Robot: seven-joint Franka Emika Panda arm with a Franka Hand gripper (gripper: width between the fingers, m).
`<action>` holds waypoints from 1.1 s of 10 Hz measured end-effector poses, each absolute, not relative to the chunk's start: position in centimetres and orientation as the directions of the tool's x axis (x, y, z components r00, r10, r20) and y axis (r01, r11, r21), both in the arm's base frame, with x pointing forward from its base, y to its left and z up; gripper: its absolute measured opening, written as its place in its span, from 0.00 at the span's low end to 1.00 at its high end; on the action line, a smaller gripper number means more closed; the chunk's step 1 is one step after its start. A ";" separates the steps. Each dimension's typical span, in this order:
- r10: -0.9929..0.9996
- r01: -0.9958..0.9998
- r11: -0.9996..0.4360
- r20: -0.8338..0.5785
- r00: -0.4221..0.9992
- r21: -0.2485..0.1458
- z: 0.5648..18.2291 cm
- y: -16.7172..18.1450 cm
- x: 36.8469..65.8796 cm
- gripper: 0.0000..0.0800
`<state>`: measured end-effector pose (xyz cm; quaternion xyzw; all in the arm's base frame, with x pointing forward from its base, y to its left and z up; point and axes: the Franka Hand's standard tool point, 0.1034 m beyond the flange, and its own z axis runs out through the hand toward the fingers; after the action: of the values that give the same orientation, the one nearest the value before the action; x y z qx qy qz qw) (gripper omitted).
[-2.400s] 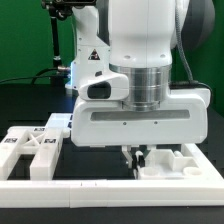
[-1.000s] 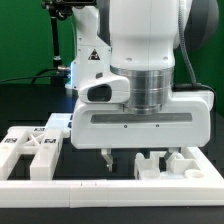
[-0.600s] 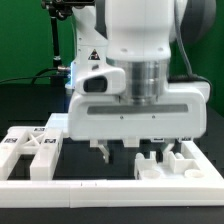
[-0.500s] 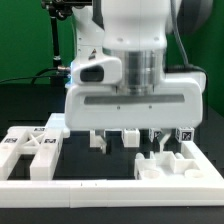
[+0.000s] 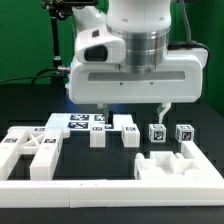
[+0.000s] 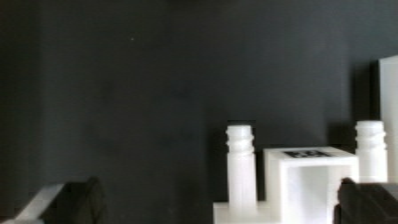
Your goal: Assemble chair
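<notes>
We see the gripper [image 5: 131,110] hanging above the black table [image 5: 30,100], its two fingers [image 5: 100,110] spread wide and clear of every part. Below it, two small legs [image 5: 130,135] and two tagged cubes stand in a row. A tagged seat panel [image 5: 78,123] lies just behind them. One notched piece [image 5: 30,150] sits at the exterior view's left, a second notched piece [image 5: 180,160] at its right. The border rail [image 5: 110,190] runs along the front.

Bright even lighting, wrist view soft

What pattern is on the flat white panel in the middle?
Black-and-white square tags; the panel shows best in the exterior view.
</notes>
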<state>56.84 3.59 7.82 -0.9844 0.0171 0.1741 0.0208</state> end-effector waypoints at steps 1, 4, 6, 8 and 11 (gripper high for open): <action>-0.032 -0.049 -0.998 -0.408 0.912 -0.031 7.8 3.7 56.3 0.81; -0.049 -0.070 -0.997 -0.569 0.821 -0.014 6.8 5.2 51.0 0.81; -0.041 -0.064 -0.998 -0.698 0.715 -0.006 7.1 5.0 49.6 0.81; -0.042 -0.062 -0.998 -0.757 0.652 0.001 6.4 5.0 49.8 0.81; -0.041 -0.050 -0.999 -0.788 0.615 0.013 4.2 6.2 48.6 0.81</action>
<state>48.61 6.23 4.22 -0.8985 0.0254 0.4382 0.0051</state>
